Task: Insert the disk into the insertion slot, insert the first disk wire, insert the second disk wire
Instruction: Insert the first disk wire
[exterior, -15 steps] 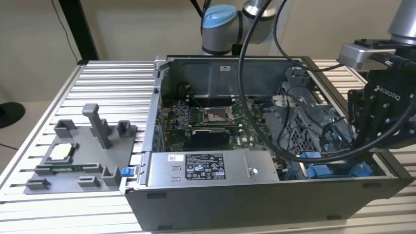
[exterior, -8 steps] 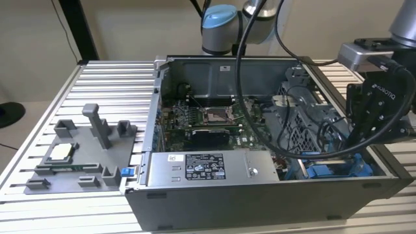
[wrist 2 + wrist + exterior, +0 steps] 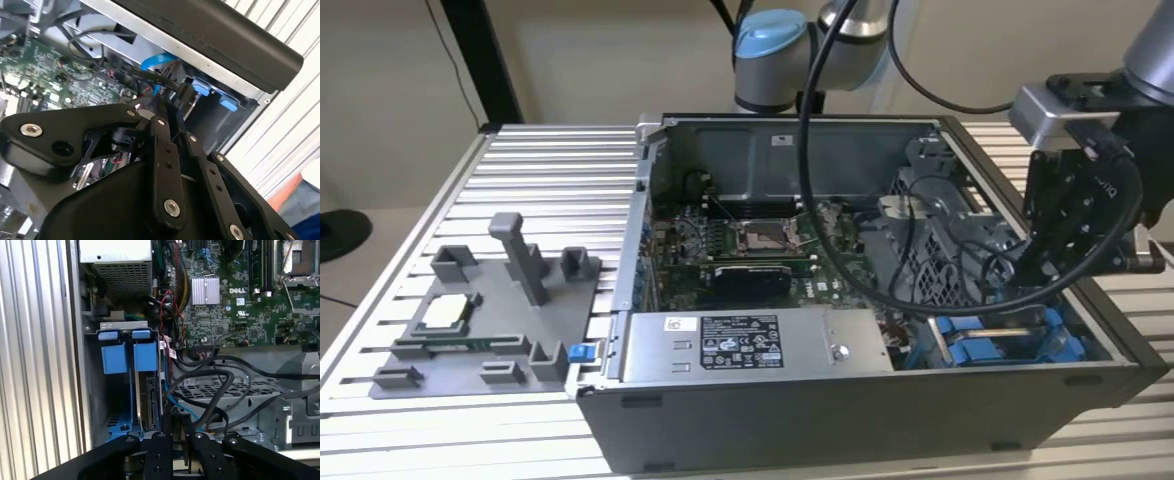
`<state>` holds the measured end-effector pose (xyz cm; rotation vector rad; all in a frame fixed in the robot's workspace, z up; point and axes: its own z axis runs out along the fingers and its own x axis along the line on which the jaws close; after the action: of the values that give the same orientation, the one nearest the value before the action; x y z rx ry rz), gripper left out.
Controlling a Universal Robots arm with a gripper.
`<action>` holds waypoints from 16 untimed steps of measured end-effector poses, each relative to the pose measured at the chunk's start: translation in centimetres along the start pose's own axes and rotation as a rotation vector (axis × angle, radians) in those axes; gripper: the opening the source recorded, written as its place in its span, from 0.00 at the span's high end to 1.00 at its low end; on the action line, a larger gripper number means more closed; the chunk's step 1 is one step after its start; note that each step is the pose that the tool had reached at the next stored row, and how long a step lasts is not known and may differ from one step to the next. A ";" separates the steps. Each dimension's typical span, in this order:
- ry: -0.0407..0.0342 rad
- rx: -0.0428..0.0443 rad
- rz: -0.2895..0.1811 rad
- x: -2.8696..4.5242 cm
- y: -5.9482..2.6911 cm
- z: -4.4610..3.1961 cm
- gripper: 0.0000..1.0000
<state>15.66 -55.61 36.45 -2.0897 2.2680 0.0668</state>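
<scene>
My gripper (image 3: 180, 434) is pinched together, apparently clamped on a black disk wire (image 3: 172, 84). The disk (image 3: 148, 395) sits edge-on in the insertion slot (image 3: 125, 325), just ahead of the gripper, with its long axis running away from it.

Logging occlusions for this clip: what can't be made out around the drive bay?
Exterior view: grey metal drive bay with blue rails, partly hidden behind the arm's black wrist and cables.
First wrist view: silver-grey disk in its blue frame shows edge-on; the black claw covers one end.
Second wrist view: the light blue cable runs behind the claw, end hidden.
</scene>
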 end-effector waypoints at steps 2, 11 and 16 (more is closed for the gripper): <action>-0.0132 0.0009 0.006 0.00 0.02 0.01 1.00; -0.0192 0.0019 0.017 0.01 0.06 0.04 1.00; -0.0193 0.0019 0.017 0.01 0.06 0.06 1.00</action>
<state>15.60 -55.61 36.39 -2.0604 2.2737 0.0851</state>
